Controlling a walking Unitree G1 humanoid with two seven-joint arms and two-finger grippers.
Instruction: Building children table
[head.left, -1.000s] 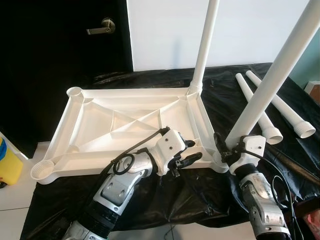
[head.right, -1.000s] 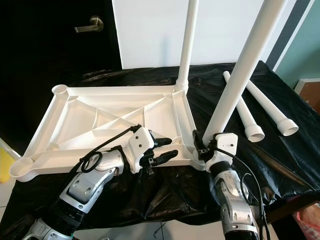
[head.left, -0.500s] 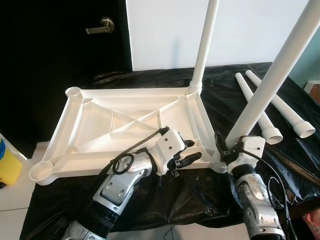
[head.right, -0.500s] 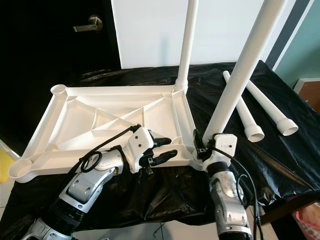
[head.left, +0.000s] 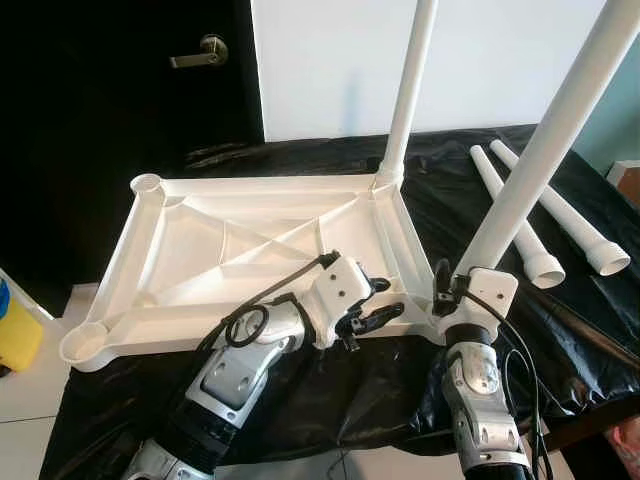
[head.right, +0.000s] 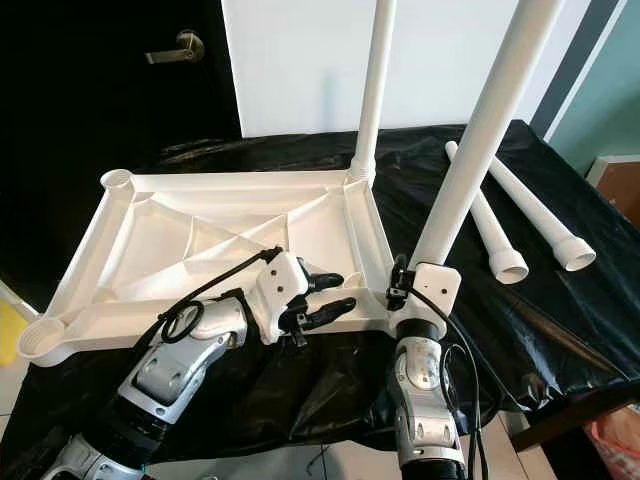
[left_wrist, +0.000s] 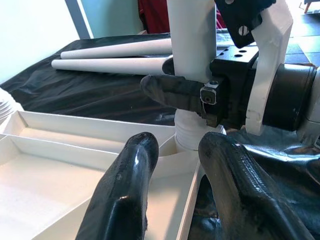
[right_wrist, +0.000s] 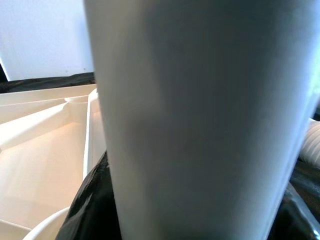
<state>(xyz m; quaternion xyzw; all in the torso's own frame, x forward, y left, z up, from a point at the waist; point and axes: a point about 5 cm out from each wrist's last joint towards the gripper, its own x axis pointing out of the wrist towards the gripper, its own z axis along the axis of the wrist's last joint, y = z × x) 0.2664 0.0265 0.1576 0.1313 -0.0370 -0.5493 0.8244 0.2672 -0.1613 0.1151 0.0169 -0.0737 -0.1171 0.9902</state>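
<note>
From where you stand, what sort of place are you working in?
Likely a room in a home: a dark door with a lever handle, a white wall, tiled floor. The upturned tabletop lies on black plastic sheeting.

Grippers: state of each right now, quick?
Left gripper: open, holding nothing, at the tabletop edge.
Right gripper: shut on the leg at the near corner socket.

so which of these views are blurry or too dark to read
Right wrist view: the held white plastic table leg sits so close that it is soft and featureless. Left wrist view: sharp and evenly lit, the black fingers slightly soft. Both eye views: crisp, but the dark door is nearly black and the white wall bright.
</note>
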